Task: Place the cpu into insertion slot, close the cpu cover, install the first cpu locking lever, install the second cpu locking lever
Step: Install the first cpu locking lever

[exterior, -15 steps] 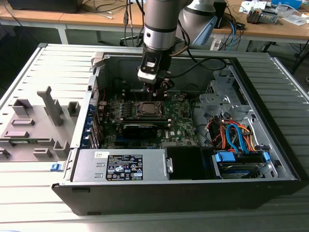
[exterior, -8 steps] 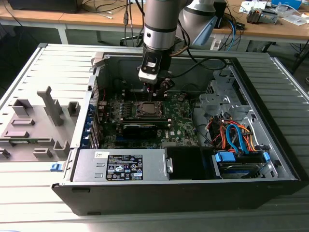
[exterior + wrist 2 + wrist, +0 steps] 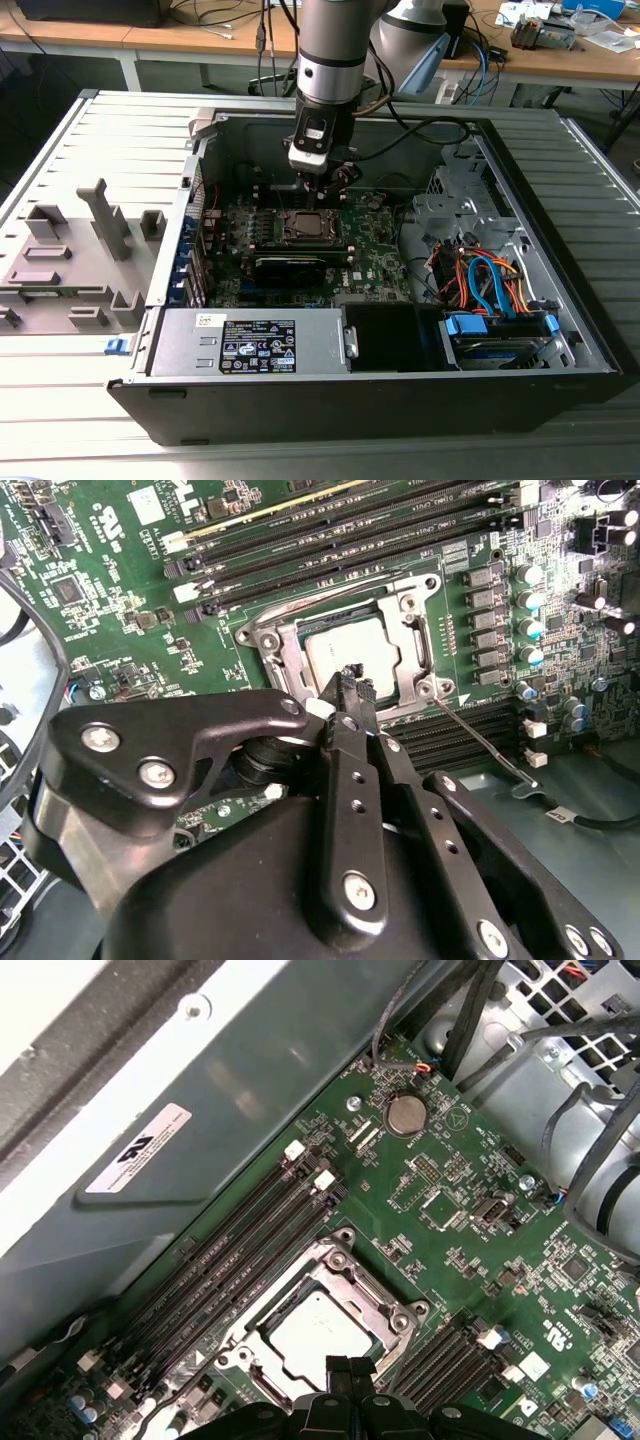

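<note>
The cpu point(image 3: 345, 650) point(image 3: 318, 1332) lies flat in the insertion slot point(image 3: 305, 226) on the green motherboard, its silver top showing. The cpu cover point(image 3: 268, 638) point(image 3: 372, 1295) lies down around it, and the chip shows through its window. In both wrist views my gripper point(image 3: 353, 682) point(image 3: 350, 1368) hangs just above the chip's edge, with its black fingers together and nothing between them. A thin wire locking lever point(image 3: 485, 745) runs out from one corner of the cover to a hooked end over the board. In the exterior view my gripper point(image 3: 322, 186) hovers directly above the slot.
The open computer case point(image 3: 560, 330) holds a grey power supply box point(image 3: 250, 345) at the front, and a drive bay with orange and blue cables point(image 3: 490, 280) at the exterior view's right. Memory slots point(image 3: 240, 1235) flank the socket. A grey plastic fixture point(image 3: 80, 250) stands outside, at the exterior view's left.
</note>
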Controlling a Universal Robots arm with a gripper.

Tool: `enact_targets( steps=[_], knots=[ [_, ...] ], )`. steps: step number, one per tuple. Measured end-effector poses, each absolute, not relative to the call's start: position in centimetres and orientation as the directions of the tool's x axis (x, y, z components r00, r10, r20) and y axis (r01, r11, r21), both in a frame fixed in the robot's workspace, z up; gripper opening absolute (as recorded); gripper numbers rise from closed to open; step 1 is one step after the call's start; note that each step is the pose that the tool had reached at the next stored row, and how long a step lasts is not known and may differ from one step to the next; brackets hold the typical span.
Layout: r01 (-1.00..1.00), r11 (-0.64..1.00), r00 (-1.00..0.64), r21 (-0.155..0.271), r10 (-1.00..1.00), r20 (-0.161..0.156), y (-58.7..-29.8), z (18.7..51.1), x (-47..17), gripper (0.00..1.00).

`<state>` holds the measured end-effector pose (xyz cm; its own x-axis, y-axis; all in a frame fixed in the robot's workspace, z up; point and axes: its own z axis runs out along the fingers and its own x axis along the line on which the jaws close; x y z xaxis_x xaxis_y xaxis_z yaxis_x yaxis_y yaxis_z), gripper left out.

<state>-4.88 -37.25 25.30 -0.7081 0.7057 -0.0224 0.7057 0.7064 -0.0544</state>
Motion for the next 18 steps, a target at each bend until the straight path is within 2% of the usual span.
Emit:
enact_targets(
  steps=[18],
  knots=[
    [0.675, 0.736, -0.738, -0.054, 0.674, -0.022, -37.25, 25.31, -4.88, 0.11]
  ],
)
